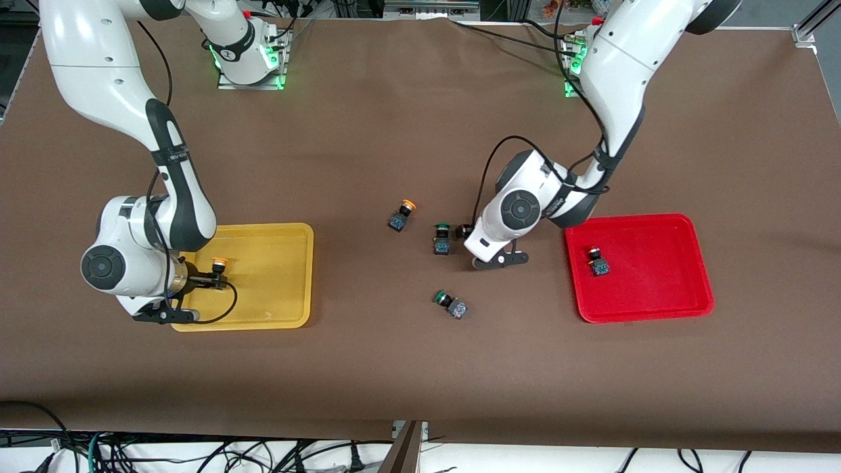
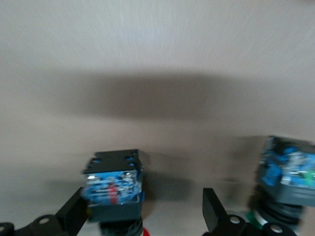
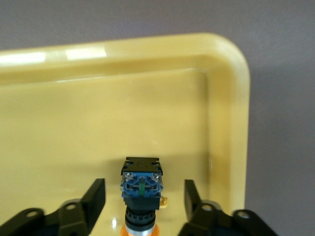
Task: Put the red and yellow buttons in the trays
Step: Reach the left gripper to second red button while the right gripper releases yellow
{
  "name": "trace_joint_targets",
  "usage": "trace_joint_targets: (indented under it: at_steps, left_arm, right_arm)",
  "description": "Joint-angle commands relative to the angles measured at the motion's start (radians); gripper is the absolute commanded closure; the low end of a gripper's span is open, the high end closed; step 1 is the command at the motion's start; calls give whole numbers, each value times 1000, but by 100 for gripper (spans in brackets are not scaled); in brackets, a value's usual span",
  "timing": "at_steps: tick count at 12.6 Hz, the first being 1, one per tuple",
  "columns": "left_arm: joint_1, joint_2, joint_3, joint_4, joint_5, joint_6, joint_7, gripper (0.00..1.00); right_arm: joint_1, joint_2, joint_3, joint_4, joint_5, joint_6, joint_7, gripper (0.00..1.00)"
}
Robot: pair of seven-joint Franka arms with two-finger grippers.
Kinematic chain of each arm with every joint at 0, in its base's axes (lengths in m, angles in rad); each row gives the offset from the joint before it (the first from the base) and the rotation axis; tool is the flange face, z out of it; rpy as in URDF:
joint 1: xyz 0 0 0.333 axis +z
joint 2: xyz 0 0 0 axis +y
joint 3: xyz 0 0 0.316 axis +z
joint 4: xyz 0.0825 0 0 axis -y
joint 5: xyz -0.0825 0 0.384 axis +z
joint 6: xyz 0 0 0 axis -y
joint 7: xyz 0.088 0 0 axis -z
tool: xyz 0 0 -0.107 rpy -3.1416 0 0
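Note:
My right gripper (image 1: 211,281) is open low over the yellow tray (image 1: 276,276). A yellow button (image 1: 219,264) stands in that tray between its open fingers (image 3: 94,199), untouched, and shows in the right wrist view (image 3: 141,187). My left gripper (image 1: 469,232) is open low at the table's middle. A red button (image 2: 114,189) sits between its fingers (image 2: 214,212), close to one of them. The red tray (image 1: 657,289) holds another red button (image 1: 597,261). A second yellow button (image 1: 402,215) lies on the table.
One green button (image 1: 441,238) stands right beside my left gripper and shows in the left wrist view (image 2: 290,172). Another green button (image 1: 451,305) lies nearer the front camera. The brown table (image 1: 420,368) is bare elsewhere.

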Motion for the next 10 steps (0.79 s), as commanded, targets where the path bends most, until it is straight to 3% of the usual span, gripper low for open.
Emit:
trace_joint_targets:
  at_steps: [1,2,3,6,8,10]
  left_arm:
    - [9,-33,9,-27,10,10,-8,34]
    - [7,-33,8,-25,10,-13,-8,81]
    - [6,-34,9,-20,10,-42,-8,92]
    - [21,-89,12,15,10,-163,-2,97]
    - [56,-184,15,29,12,-299,21,100]
    - [139,-267,11,38,6,-426,136,100]
  right_arm:
    - [-7,-81,13,-27,14,-21,-23,0]
    - [-4,-97,22,-27,17,-42,-10,0]
    - [-4,-108,47,-27,35,-67,13,0]
    - [13,-122,126,-29,69,-75,249,0]
    - [36,-119,196,-30,68,-72,440,0]
    - [140,-105,199,-29,65,-29,631,0]
